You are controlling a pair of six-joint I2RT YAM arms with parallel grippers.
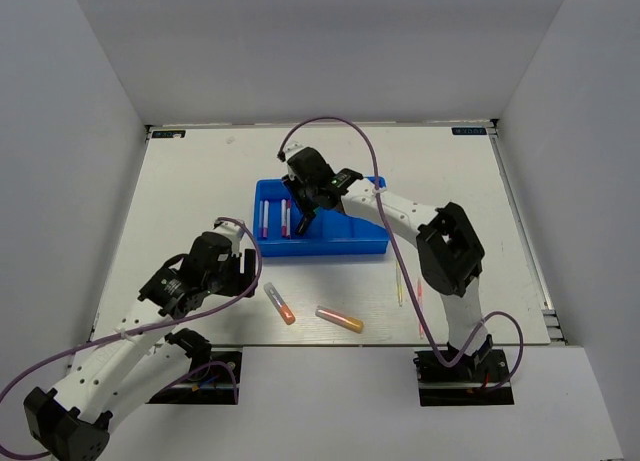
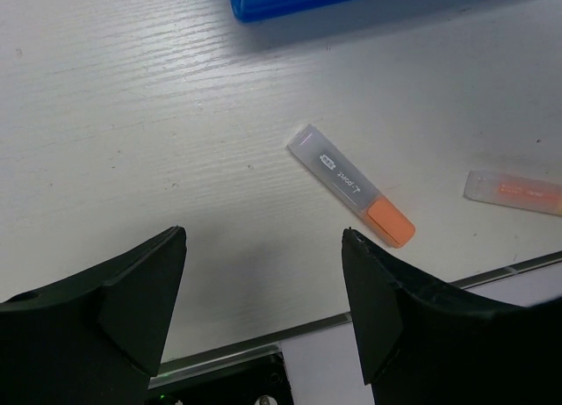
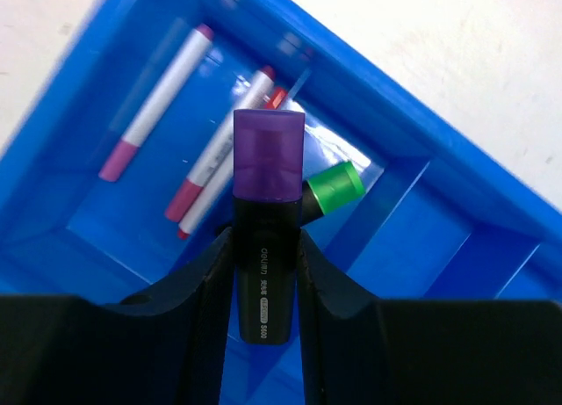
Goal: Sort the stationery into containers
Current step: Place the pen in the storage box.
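Fingers on my right (image 3: 202,291) pinch the purple highlighter (image 3: 268,185) above the blue tray (image 3: 413,124), mid-frame. My left fingers (image 2: 114,308) are spread over the counter (image 2: 132,115), orange highlighter (image 2: 351,184) just beyond.

Bright even light, soft shadows, blurred wrist-view edges

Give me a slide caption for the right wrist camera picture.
Right claw holds a purple-capped highlighter over the blue tray, where pink-white pens and a green-capped highlighter lie.
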